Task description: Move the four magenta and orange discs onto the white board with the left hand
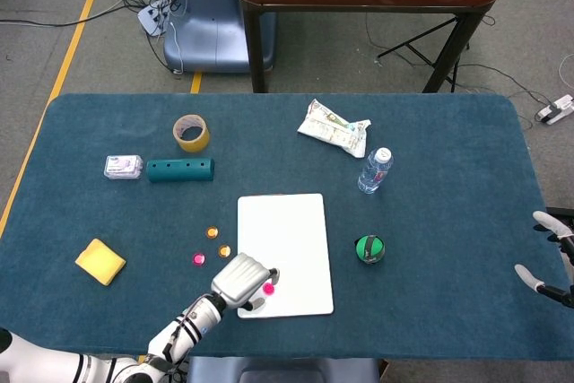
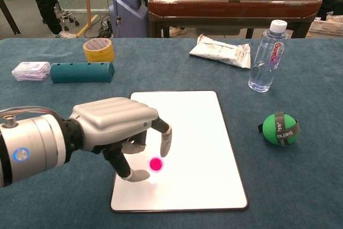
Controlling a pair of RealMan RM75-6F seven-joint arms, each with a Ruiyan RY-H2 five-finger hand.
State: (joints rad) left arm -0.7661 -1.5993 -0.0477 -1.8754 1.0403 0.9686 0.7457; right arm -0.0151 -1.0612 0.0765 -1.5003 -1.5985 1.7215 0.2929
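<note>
Loose between thumb and a fingertip of the left hand (image 2: 115, 130): one small, flat, round magenta disc (image 2: 156, 164), glossy and bright pink, at the near left part of the white board (image 2: 198, 116); contact with the board surface not clear from either view. Remaining fingers curled downward above it, silver knuckles arched over the board's left edge. On the blue cloth just left of the board, seen from the head camera: a second magenta disc (image 1: 198, 259) and two orange discs (image 1: 213, 232), all apart from one another and none touching the board. White board itself: a plain rounded rectangle with a thin dark rim, lying flat near the table's front edge, with most of its far and right surface bare. Right of the board, a green ball (image 2: 278, 128) with a dark band, well apart; behind that, an upright water bottle (image 2: 266, 56) and a crumpled white packet (image 2: 222, 50). Far left: a teal block (image 2: 82, 72), a roll of yellow tape (image 2: 98, 50), a small wrapped pack (image 2: 30, 70) and a yellow sponge (image 1: 100, 261). At the table's right edge, only partly in frame, the right hand (image 1: 552, 256) with fingers spread apart, holding nothing.
</note>
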